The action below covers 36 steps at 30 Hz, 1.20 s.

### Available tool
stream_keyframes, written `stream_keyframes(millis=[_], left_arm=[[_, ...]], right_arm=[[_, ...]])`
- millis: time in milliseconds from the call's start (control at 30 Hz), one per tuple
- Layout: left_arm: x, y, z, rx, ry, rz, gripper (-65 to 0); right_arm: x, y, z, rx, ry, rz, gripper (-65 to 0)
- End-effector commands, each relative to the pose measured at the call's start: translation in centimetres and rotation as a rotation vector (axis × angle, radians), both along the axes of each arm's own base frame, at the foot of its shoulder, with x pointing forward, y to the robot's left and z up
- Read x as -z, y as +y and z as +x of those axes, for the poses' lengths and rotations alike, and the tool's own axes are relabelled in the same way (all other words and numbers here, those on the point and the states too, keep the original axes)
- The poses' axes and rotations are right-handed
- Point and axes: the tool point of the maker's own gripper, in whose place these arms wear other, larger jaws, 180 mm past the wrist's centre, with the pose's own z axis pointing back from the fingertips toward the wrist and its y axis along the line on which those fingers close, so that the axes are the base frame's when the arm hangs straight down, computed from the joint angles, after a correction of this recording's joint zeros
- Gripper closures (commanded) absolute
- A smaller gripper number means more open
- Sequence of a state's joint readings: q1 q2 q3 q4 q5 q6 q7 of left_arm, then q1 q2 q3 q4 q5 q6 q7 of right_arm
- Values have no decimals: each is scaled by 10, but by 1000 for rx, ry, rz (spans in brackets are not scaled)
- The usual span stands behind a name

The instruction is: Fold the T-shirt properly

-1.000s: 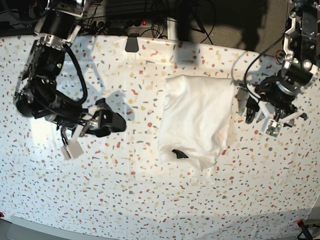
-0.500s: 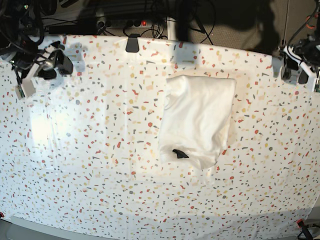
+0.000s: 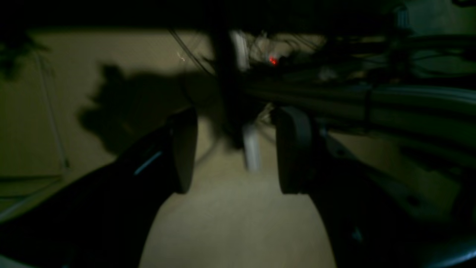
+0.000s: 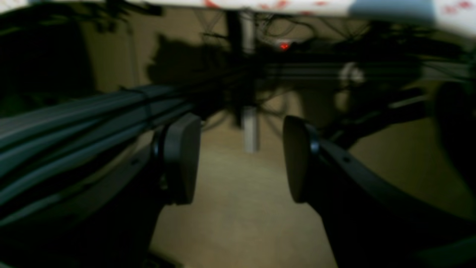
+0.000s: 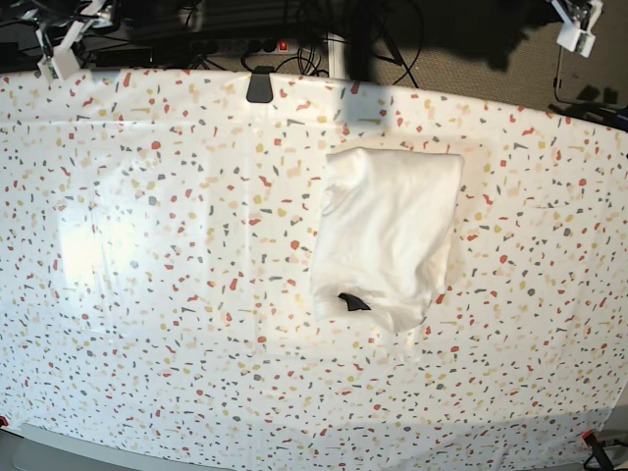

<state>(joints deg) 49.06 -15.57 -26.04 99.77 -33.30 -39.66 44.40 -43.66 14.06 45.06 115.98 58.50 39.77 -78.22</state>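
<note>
Desk (image 5: 177, 294) white, speckled red, grey and yellow, with bright glare patch at left. Black clip (image 5: 259, 84) sat on far edge. Behind it, dark tangle of cables (image 5: 294, 44) and one red light (image 5: 284, 44). Floor (image 4: 238, 208) beneath was tan, dim, shadowed.

No readable txt or labels on anything visible.

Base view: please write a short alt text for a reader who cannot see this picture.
A white T-shirt, folded into a rough rectangle with the plain side up, lies alone right of centre on a speckled terrazzo tabletop. A small dark tag shows near its lower edge. Both arms are drawn back to the far corners, touching nothing.
</note>
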Motion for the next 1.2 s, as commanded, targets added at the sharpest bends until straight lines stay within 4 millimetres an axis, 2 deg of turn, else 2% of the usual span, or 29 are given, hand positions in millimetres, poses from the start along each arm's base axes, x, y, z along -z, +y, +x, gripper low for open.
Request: stream_keyframes(millis=[0,133,267,367,467,533,633,800,967,1167], left_arm=[[12,-4,-10,12,27,-11,-319],[76,-27,-41,78,144,-35,-319],[126,-39,-58,108,226,-22,-319],[156,-42,-76,87,323,8,-319],[175,-40,-87,50,394,34,-319],[186,-31,-88,-10,418,84,-319],[198,-18,-86,-76,448,162,-319],[203,-6,-88,-115,478,227,-319],[203,-11,-90,-116,483,221,-319],[203,-13,-90,-116,485,218,-319]], right_arm=[[6,1,-6,-7,28,2,-355],[55,15,-41,5,197,72,-355],[122,19,-81,-18,335,23,-355],[170,8,-110,-70,409,-47,-355],[203,5,-129,-70,499,-52,-355],[219,7,-127,-36,529,-30,-355],[237,9,-112,-35,539,-30,-355],[252,16,-86,-134,510,-51,-355],[268,-2,-71,-158,410,-241,-355],[278,-8,-74,-187,337,-335,-355]])
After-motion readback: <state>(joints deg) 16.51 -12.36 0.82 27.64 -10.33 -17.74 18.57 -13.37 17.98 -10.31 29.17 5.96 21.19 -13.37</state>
